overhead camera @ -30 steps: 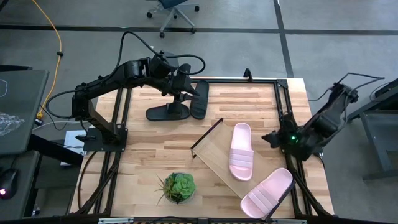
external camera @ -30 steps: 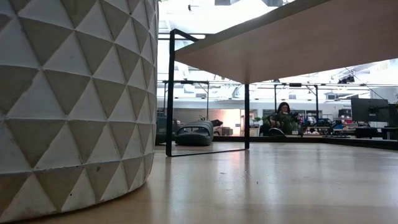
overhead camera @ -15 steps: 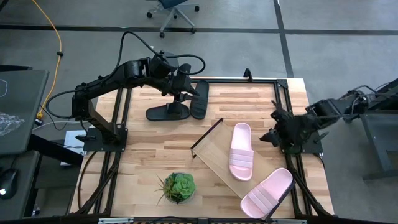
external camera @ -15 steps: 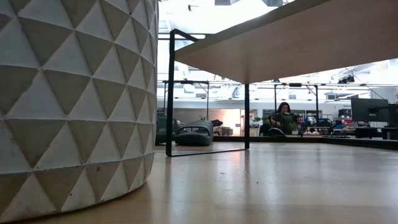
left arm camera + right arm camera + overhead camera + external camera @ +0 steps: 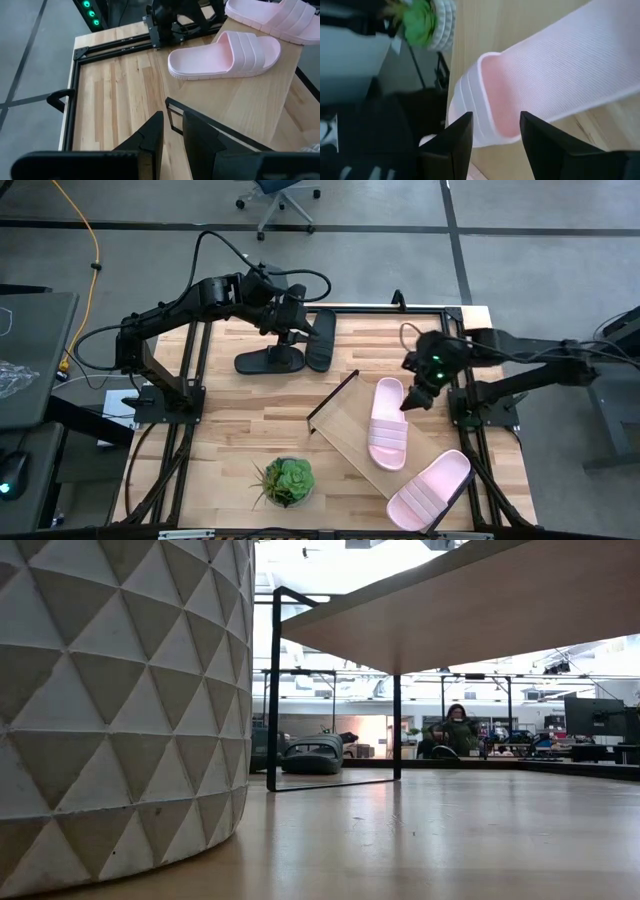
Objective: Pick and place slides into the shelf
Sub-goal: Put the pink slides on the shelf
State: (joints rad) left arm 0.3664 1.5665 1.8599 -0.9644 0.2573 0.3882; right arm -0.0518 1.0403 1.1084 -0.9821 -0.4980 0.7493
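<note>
High view. Shelf (image 5: 352, 442): long light-wood board in a thin black frame, lying diagonally on the plank table (image 5: 250, 395). First pink slide (image 5: 387, 423): pale pink, ribbed strap, flat on the shelf board. Second pink slide (image 5: 430, 489): same make, at the shelf's near end, partly overhanging the shelf's edge. Two black slides (image 5: 290, 352): at the far side of the table, both flat; outlines merge with the arm above. Left gripper (image 5: 291, 335): over the black slides; not touching them. Right gripper (image 5: 415, 399): just beside the first pink slide's far end, fingers apart, nothing between them. Potted plant (image 5: 286, 480): near table edge.

Low view. Plant pot (image 5: 120, 690): white faceted wall filling the left. Shelf underside and black legs overhead. One black slide (image 5: 312, 755) visible far off; pink slides hidden. A person (image 5: 456, 730) sits in the room behind.

Left wrist view. Fingers (image 5: 152, 132) narrowly parted, holding nothing. Both pink slides on the board, the farther one cut off by the frame.

Right wrist view. Fingers (image 5: 455, 135) partly open in front of the pink slide's strap; strap ribbing clear, heel cut off.
</note>
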